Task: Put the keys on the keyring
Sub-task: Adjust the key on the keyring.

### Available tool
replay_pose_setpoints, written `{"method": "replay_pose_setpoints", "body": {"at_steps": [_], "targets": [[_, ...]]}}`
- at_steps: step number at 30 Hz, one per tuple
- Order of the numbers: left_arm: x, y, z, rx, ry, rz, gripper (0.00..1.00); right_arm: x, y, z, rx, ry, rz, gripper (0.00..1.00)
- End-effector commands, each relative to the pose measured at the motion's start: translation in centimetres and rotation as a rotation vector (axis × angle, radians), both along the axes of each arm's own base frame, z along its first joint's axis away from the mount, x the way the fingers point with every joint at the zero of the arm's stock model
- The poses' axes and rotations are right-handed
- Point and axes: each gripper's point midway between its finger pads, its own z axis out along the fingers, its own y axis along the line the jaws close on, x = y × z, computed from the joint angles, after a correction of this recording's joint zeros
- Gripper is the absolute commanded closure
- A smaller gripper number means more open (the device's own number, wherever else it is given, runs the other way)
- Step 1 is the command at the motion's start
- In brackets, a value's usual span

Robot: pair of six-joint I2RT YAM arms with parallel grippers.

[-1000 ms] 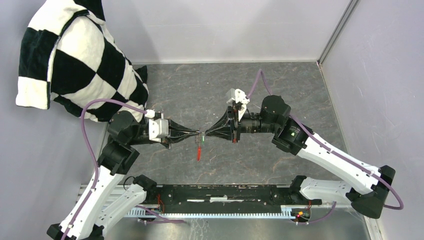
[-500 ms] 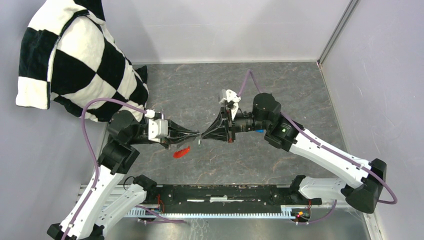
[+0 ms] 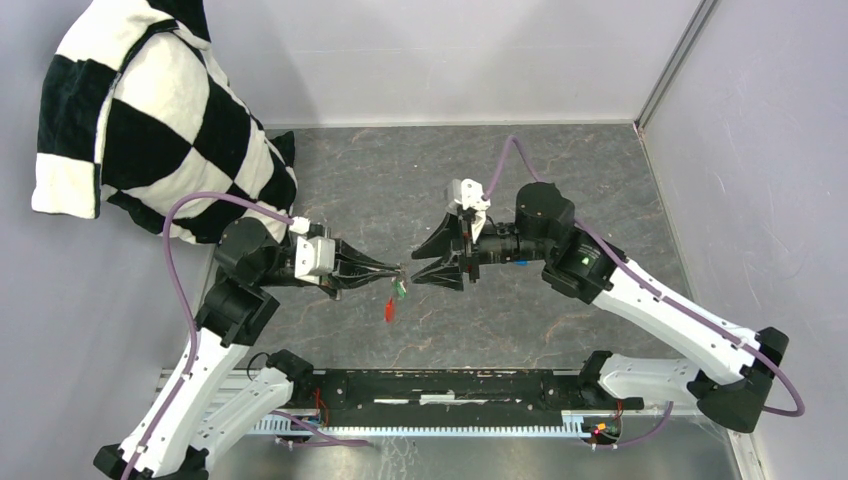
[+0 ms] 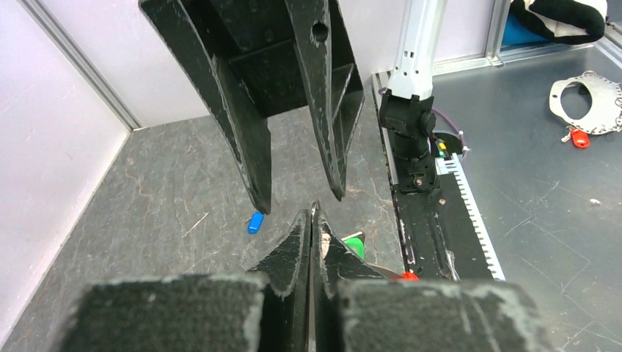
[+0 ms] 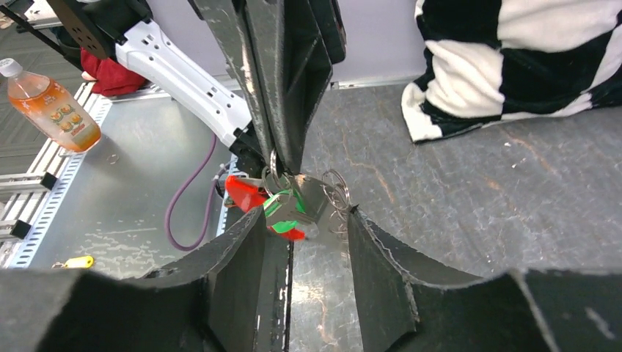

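Note:
My left gripper (image 3: 401, 270) is shut on the thin metal keyring (image 5: 273, 167), whose edge shows between its fingertips (image 4: 301, 224). A green key (image 3: 399, 289) (image 5: 282, 207) (image 4: 356, 246) and the red tag (image 3: 388, 312) (image 5: 244, 192) hang from the ring below those fingers. The grey chain strap (image 5: 336, 192) dangles beside them. My right gripper (image 3: 415, 264) (image 5: 304, 229) faces the left one from the right. It stands open just short of the ring, touching nothing. A blue key (image 4: 254, 222) lies on the table beyond the right gripper's fingers.
A black-and-white checkered cushion (image 3: 150, 120) leans in the far left corner. Walls close the table at the back and right (image 3: 740, 150). The arms' base rail (image 3: 450, 392) runs along the near edge. An orange drink bottle (image 5: 48, 103) stands at the table's edge.
The right gripper has opened and drawn back to the right, off the ring. The red tag swung left and now hangs down again with the green key under the left gripper.

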Motion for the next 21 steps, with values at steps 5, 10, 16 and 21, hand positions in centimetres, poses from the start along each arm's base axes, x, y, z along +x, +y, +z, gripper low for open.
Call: {"method": "replay_pose_setpoints", "body": {"at_steps": [5,10,16,21], "targets": [[-0.9,0.2,2.4,-0.041,-0.07,-0.02,0.98,-1.0,-0.1,3.8,0.123,-0.082,0.047,0.49],[-0.8,0.3,2.4,-0.045,-0.071,-0.008,0.98,-1.4,0.7,4.2,0.158,-0.065,0.093,0.56],[-0.7,0.3,2.4,-0.048,-0.073,0.0,0.98,-1.2,1.2,3.1,0.147,-0.032,0.104,0.68],[-0.7,0.3,2.4,-0.049,-0.072,-0.001,0.98,-1.0,1.4,2.4,0.127,-0.02,0.095,0.78]]}}
